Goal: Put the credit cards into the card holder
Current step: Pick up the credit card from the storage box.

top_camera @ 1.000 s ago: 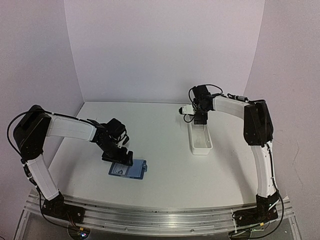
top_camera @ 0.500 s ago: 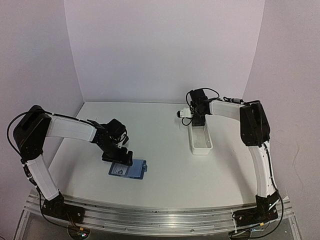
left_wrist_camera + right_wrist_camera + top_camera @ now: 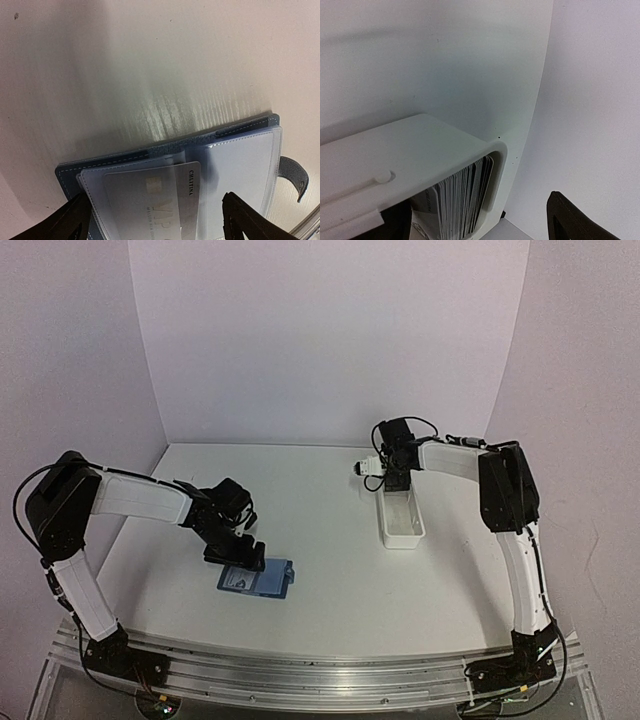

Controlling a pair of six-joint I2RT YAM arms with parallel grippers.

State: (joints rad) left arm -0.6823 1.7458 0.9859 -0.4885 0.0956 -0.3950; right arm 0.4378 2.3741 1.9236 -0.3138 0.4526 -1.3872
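The card holder point(image 3: 262, 579), a blue wallet, lies open on the table with its pale blue inside point(image 3: 242, 160) up and its snap tab point(image 3: 293, 174) to the right. A silver credit card point(image 3: 150, 197) sits partly inside a clear sleeve of the holder. My left gripper point(image 3: 157, 222) point(image 3: 236, 553) stands open over the holder's left edge, its fingers either side of that card without holding it. Several more credit cards point(image 3: 465, 197) stand on edge in the white tray point(image 3: 395, 150) point(image 3: 402, 520). My right gripper point(image 3: 480, 225) point(image 3: 398, 480) hangs open above the tray's far end.
The back wall rises just behind the tray, and the right wall point(image 3: 590, 100) stands well away from it. Bare white table point(image 3: 320, 500) separates the card holder from the tray.
The right gripper has shifted a little left over the tray's far end and its jaws have narrowed slightly. The left gripper and the card holder have stayed put.
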